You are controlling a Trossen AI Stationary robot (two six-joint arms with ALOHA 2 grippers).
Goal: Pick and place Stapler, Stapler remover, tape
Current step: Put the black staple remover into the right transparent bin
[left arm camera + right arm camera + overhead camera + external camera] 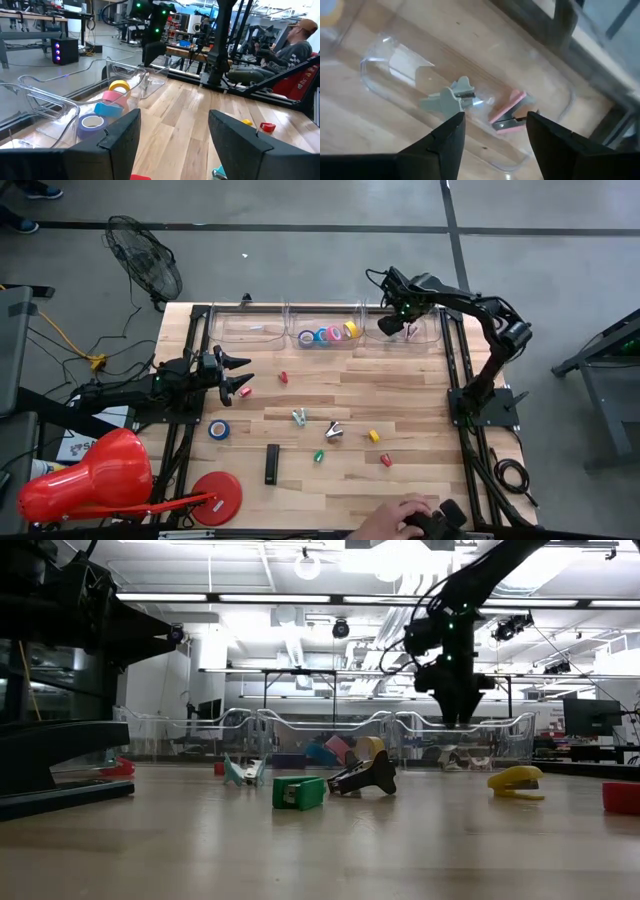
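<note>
Right gripper (398, 323) hangs over the clear plastic bin (385, 60) at one o'clock, fingers apart, releasing a pink staple remover (507, 116). Left gripper (238, 375) waits, fingers apart.

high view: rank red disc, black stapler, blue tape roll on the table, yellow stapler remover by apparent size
1. Red disc, clearly largest.
2. Black stapler, long and narrow.
3. Blue tape roll, shorter than the stapler but rounder; this spot is a close call.
4. Yellow stapler remover, smallest.
The camera looks down at a slant, so nearness somewhat skews this.
</note>
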